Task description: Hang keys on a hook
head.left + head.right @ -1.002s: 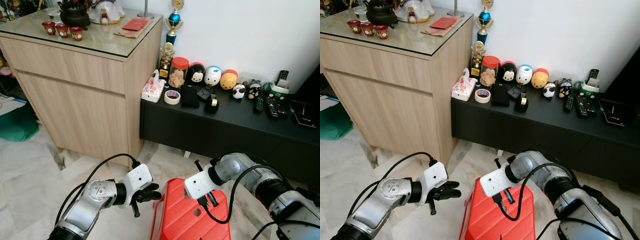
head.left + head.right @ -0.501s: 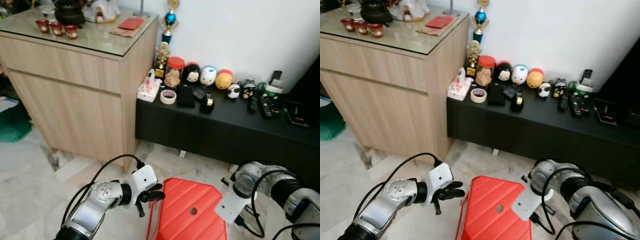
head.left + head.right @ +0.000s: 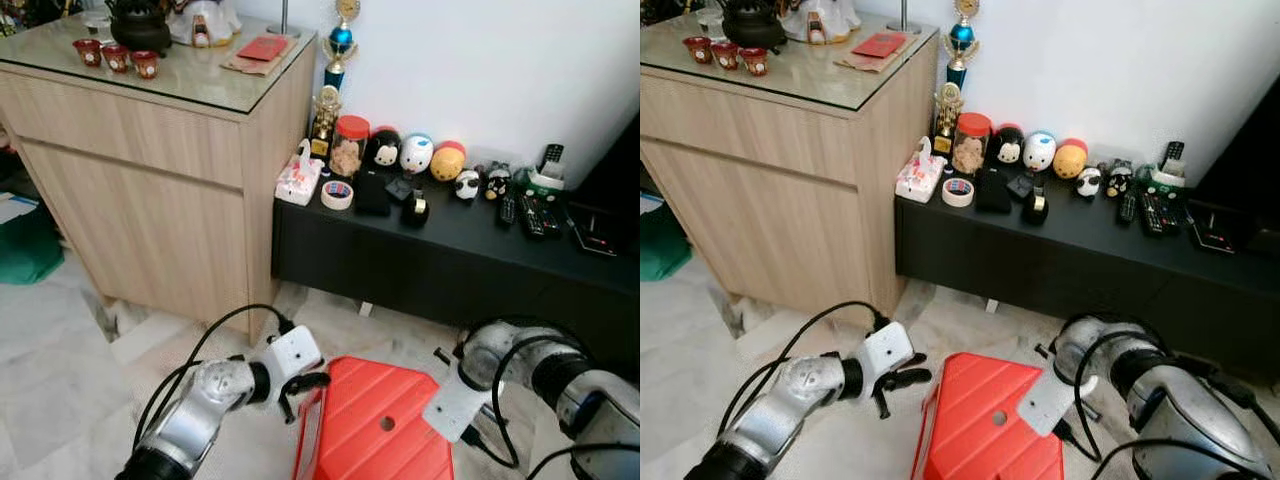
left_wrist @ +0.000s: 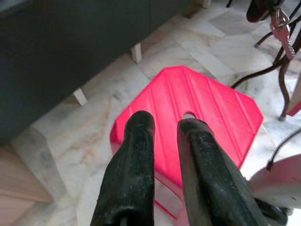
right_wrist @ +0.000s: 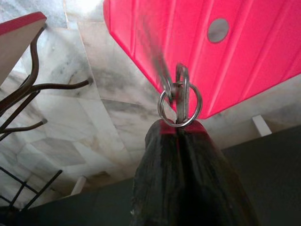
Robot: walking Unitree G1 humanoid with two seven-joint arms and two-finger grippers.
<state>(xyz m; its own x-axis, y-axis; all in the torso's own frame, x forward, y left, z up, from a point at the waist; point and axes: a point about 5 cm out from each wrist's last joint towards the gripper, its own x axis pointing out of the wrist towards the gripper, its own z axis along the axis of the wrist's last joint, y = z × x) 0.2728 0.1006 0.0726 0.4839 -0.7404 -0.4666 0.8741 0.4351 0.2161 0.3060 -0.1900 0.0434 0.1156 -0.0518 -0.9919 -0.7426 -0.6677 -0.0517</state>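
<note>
My right gripper [image 5: 178, 126] is shut on a metal key ring [image 5: 180, 101], and the keys dangle from its black fingertips above the marble floor. In the head views this gripper [image 3: 472, 437] hangs low at the right edge of a red plastic stool [image 3: 380, 420]. The keys [image 4: 281, 27] also appear in the left wrist view, beyond the stool's far side. My left gripper [image 4: 165, 123] is open with nothing between its fingers, pointing at the stool [image 4: 197, 113] from its left side [image 3: 300, 385]. No hook can be made out.
A light wooden cabinet [image 3: 150, 150] stands at the left. A low black bench [image 3: 450, 250] along the white wall carries toys, a jar, tape and remotes. Dark metal legs [image 4: 282, 70] curve over the floor to the right of the stool.
My right arm has swung off the top of the red stool to its right side and dropped lower, still holding the keys. The left gripper has edged closer to the stool.
</note>
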